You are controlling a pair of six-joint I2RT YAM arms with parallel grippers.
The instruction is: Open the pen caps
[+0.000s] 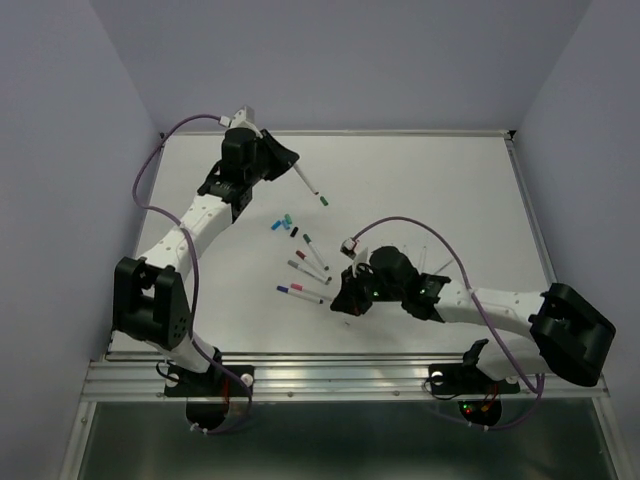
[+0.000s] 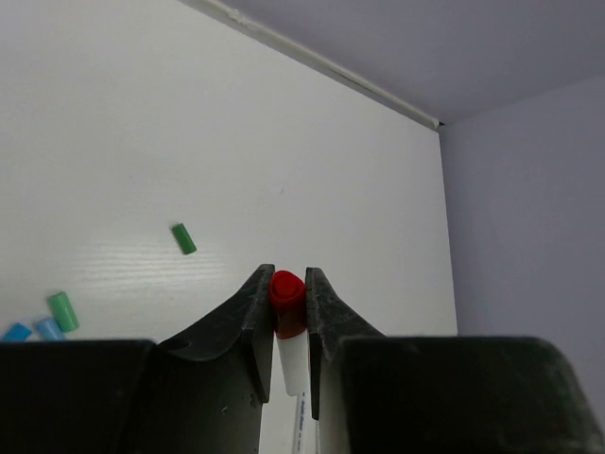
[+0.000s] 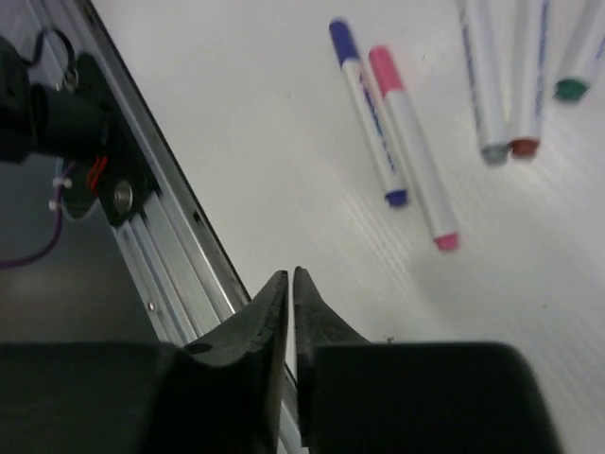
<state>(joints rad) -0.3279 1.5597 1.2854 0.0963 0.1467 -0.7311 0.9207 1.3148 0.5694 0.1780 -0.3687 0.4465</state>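
My left gripper (image 1: 288,160) (image 2: 287,274) is raised over the far left of the table, shut on the red end of a white pen (image 2: 292,364). The pen's barrel (image 1: 306,183) slants down toward a loose green cap (image 1: 323,201) (image 2: 183,238). More loose pen caps (image 1: 284,222) in teal, blue, green and black lie mid-table, some of them also in the left wrist view (image 2: 63,311). Several pens (image 1: 308,268) lie beside my right gripper (image 1: 345,303) (image 3: 290,274), which is shut on nothing. A blue-capped pen (image 3: 369,113) and a pink-capped pen (image 3: 413,151) lie just ahead of it.
The table's metal front rail (image 3: 175,255) runs close to the right fingertips. Walls close in the table (image 1: 430,190) at the back and sides. A purple cable (image 1: 410,222) loops over the right arm.
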